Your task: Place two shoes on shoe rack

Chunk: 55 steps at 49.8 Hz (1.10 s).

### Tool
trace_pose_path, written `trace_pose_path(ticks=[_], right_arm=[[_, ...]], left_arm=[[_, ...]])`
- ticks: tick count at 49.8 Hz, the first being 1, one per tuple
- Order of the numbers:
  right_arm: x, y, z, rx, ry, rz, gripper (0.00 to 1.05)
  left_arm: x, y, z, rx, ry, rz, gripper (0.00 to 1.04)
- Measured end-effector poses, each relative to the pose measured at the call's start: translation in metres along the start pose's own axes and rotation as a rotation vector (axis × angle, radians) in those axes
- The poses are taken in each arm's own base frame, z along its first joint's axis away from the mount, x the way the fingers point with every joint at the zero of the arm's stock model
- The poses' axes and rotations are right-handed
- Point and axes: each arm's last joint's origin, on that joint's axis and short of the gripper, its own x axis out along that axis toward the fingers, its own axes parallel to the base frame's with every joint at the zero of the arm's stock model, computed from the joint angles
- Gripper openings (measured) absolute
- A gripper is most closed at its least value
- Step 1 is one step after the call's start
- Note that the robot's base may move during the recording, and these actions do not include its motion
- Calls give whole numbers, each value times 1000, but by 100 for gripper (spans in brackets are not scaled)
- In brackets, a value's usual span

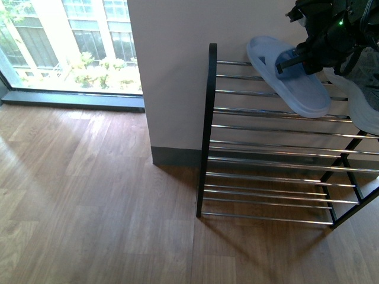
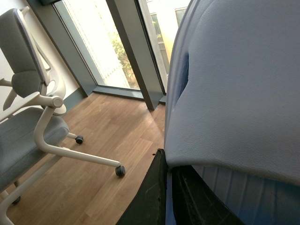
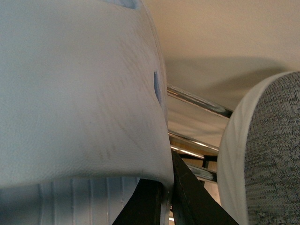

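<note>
A pale blue slide (image 1: 302, 94) lies slanted across the top bars of the black shoe rack (image 1: 211, 118). A dark gripper (image 1: 294, 59) reaches in from the top right and pinches its strap. In the right wrist view my right gripper (image 3: 168, 180) is shut on the edge of a pale blue slide (image 3: 79, 93), with rack bars (image 3: 197, 101) and a grey knit sneaker (image 3: 272, 154) close beside it. That sneaker (image 1: 364, 103) rests on the rack's right end. My left gripper (image 2: 168, 161) is shut on the edge of a pale blue slide (image 2: 234, 84), held above wooden floor.
A cream wall (image 1: 177, 71) stands behind the rack's left post. Wooden floor (image 1: 89, 195) stretches to a large window (image 1: 71, 47) at the left. A white office chair (image 2: 33, 117) on castors shows in the left wrist view. The rack's lower tiers (image 1: 266, 189) carry nothing.
</note>
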Motion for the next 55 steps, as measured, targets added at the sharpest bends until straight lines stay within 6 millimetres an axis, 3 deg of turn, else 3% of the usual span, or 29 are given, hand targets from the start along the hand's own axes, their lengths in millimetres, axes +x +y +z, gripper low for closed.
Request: trace_pose_path(ticks=[15, 31, 43, 55], right_arm=[[4, -30, 6, -12, 51, -100, 2], [3, -39, 2, -21, 139, -87, 2], [-1, -39, -1, 40, 175, 11, 42], [-33, -52, 32, -54, 93, 180, 79]], left_arm=[[0, 0, 0, 0, 0, 0, 2], [0, 0, 0, 0, 0, 0, 2], [0, 0, 0, 0, 0, 0, 2], [0, 0, 0, 0, 0, 0, 2]])
